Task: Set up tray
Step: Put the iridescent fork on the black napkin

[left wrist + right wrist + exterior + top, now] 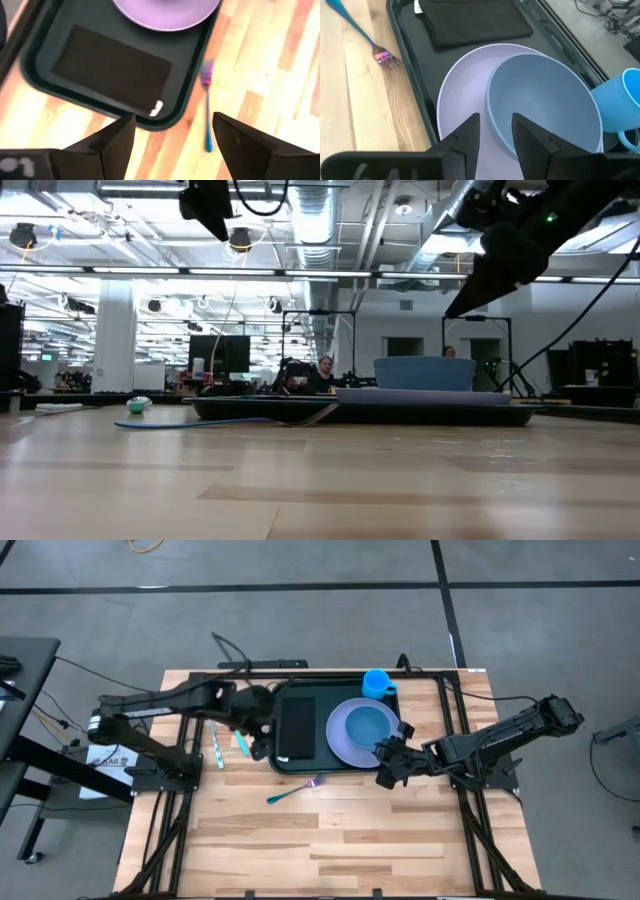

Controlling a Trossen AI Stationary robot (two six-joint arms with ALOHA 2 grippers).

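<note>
1. The dark green tray (340,762) sits at the far middle of the wooden table (330,840). It holds a black napkin (297,727) on its left half, a lavender plate (340,740) with a blue bowl (370,724) on its right half, and a blue cup (376,683) in its far right corner.
2. A fork (292,791) with a blue handle and purplish tines lies on the wood just outside the tray's near rim; two more blue utensils (228,747) lie beside its left rim.
3. The left gripper (262,730) hangs over the tray's left edge, fingers spread wide and holding nothing. The right gripper (392,762) hovers at the plate's near right edge, fingers parted narrowly, also holding nothing.
4. The cutlery probably goes in next. The fork lies flat, so a good pick likely means coming straight down, fingers straddling the thin handle, clear of the rim.
5. The left wrist view shows a white tag (156,108) on the napkin. Only the low view shows both grippers raised above the table and people far behind.
</note>
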